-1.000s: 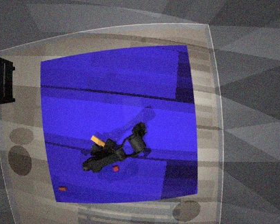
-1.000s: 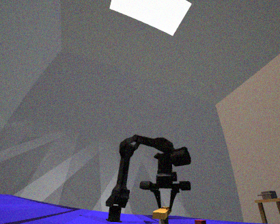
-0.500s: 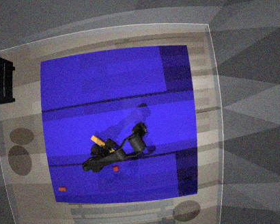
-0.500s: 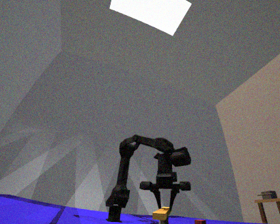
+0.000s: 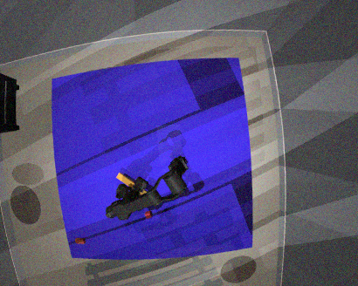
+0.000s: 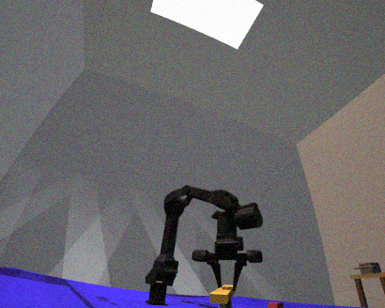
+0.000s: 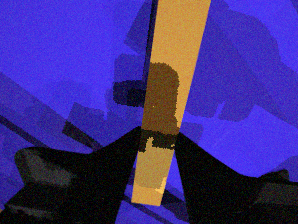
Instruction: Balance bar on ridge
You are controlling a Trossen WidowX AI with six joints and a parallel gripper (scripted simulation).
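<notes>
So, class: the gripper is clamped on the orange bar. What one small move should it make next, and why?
Probably carry the bar sideways toward the small red block, which looks like the ridge. The gripper is shut on the bar, holding it above the blue mat, and the block sits beside the arm, not under the bar. Releasing now would likely drop it on the mat.

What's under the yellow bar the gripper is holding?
Under the yellow bar, held by the gripper, the wrist view shows only the blue mat and shadows. Whatever lies directly beneath the bar is covered.

One orange bar (image 5: pixel 125 178), two red blocks (image 5: pixel 148 214) (image 5: pixel 79 241) — one blue mat (image 5: pixel 120 105).
</notes>
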